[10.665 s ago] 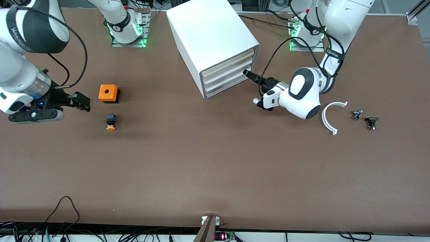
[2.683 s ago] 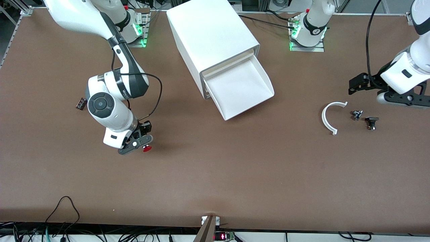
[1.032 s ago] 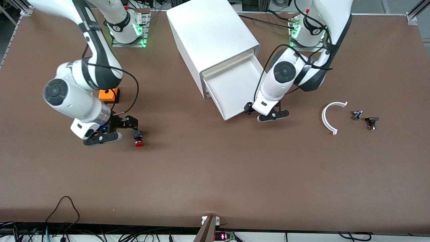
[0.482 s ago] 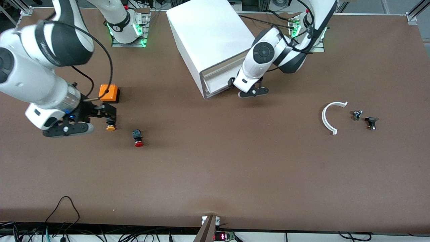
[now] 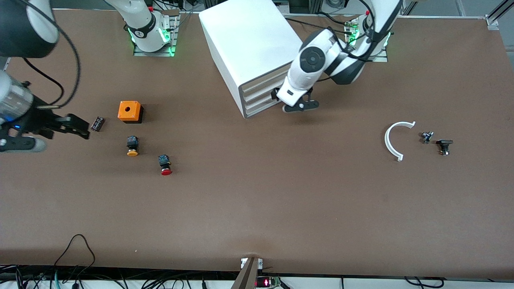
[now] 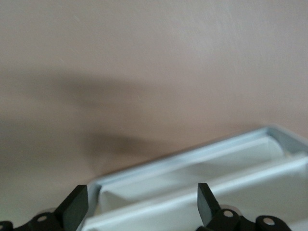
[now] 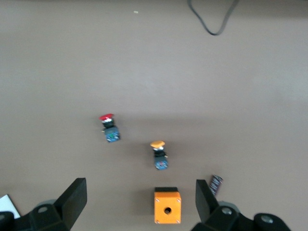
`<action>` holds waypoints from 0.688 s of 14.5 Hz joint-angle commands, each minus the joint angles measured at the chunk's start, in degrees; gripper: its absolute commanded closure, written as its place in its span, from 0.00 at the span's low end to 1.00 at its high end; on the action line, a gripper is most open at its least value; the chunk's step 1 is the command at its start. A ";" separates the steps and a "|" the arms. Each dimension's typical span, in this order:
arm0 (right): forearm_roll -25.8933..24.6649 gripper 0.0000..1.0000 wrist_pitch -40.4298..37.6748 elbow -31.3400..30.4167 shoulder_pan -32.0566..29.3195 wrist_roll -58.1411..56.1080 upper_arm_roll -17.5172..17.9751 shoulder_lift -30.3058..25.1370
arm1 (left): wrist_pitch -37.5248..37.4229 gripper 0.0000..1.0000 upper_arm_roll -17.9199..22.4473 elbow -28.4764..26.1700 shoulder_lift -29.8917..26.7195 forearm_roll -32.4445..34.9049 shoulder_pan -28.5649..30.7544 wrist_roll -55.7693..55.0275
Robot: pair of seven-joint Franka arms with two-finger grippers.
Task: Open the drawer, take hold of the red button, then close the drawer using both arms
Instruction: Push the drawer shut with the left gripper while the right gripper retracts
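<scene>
Four drawer fronts sit flush; the drawer [image 5: 263, 93] is closed. Left gripper [image 5: 290, 101], fingers wide, hovers before it. Red-capped button [image 5: 165, 164] lies on the worktop [image 5: 281, 200], at 4 o'clock from the orange-capped button [image 5: 132, 145]. Right gripper [image 5: 60, 124], fingers wide, empty, waits over its end.

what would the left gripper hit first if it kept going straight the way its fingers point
Most likely the cabinet front. The left gripper sits right in front of the closed drawer, fingers open and aimed at the drawer fronts, which fill the space just ahead in the left wrist view. Whether it already touches is unclear.
</scene>
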 commanded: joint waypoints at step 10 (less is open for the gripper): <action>0.20 0.00 -5.98 -12.80 -4.89 -3.41 -0.02 -12.65 | -19.42 0.00 17.40 10.55 -13.99 -1.29 6.27 25.41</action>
